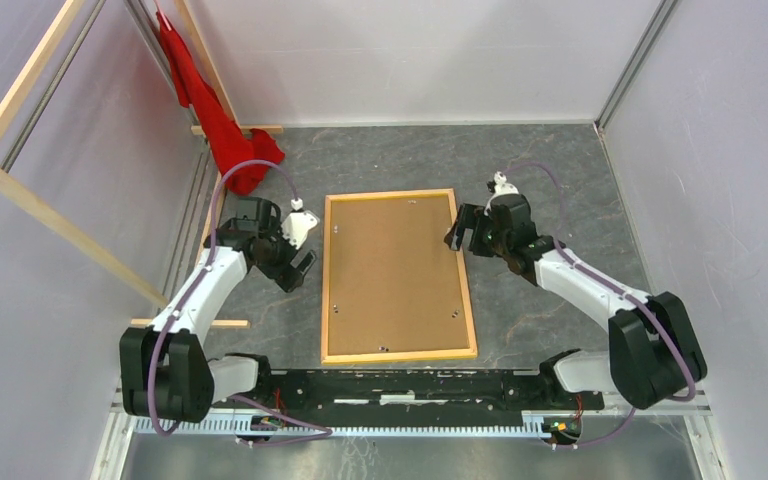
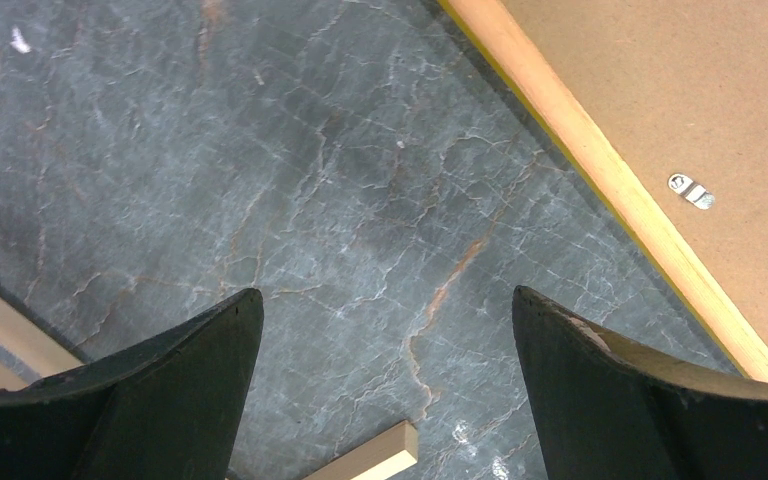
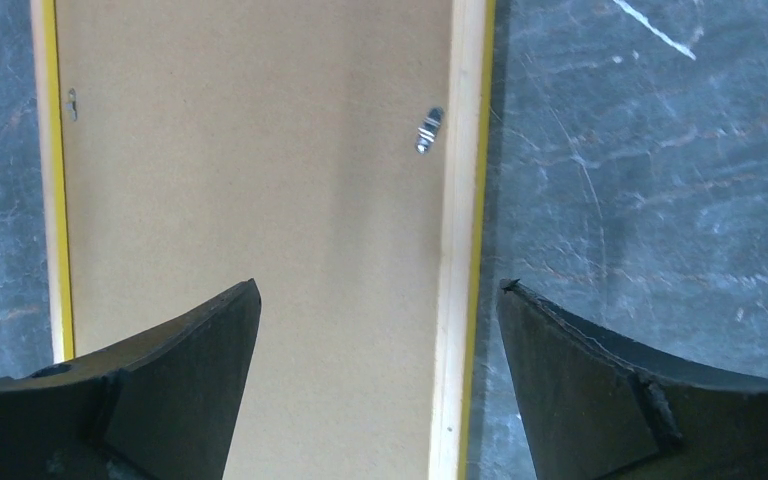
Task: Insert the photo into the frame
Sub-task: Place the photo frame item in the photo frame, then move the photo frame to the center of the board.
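Overhead camera, two close wrist cameras; common frame (image 1: 400, 354).

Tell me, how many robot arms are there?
2. The left arm sits beside the frame's left edge; the right arm reaches over its right edge. None seem hidden.

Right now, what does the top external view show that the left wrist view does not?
Only the top view: the whole frame, lying back up; the red cloth; the right gripper, open at the frame's right edge. Only the left wrist view: the shape of a metal clip on the backing board. Both: the left gripper, open above the grey table, with the frame's left edge and backing board.
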Robot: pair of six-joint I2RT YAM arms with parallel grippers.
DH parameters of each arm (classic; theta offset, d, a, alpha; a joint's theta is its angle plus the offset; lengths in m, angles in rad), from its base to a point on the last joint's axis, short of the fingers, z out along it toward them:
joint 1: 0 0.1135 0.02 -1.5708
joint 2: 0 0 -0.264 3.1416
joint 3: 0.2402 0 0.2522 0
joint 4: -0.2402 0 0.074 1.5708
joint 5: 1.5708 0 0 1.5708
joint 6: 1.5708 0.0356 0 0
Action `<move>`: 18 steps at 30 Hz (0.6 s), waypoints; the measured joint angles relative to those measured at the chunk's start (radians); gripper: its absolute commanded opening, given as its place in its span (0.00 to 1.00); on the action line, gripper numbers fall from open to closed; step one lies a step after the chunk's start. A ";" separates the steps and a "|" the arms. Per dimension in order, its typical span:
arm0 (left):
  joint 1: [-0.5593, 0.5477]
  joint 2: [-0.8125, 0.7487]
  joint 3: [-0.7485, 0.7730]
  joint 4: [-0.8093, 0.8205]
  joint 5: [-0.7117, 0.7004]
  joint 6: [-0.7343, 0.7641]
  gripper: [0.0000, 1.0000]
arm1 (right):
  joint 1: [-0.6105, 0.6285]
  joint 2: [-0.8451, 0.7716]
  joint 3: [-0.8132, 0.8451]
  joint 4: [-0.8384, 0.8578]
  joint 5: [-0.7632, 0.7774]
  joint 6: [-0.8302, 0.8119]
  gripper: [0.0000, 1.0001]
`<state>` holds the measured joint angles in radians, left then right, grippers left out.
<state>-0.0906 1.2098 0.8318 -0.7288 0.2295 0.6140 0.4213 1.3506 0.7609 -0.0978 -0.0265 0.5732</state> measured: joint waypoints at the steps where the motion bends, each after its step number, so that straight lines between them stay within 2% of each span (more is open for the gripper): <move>1: -0.011 0.006 -0.006 0.006 0.000 0.000 1.00 | -0.010 -0.016 -0.022 0.006 -0.010 0.001 0.95; 10: -0.121 0.091 -0.050 0.064 0.018 0.000 0.97 | -0.042 -0.169 -0.292 0.038 -0.140 0.019 0.94; 18: -0.196 0.146 -0.109 0.124 0.012 0.000 0.95 | -0.045 -0.190 -0.391 0.152 -0.264 0.081 0.94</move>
<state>-0.2863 1.3556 0.7223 -0.6044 0.2413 0.6136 0.3759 1.1610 0.3695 0.0544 -0.2905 0.6544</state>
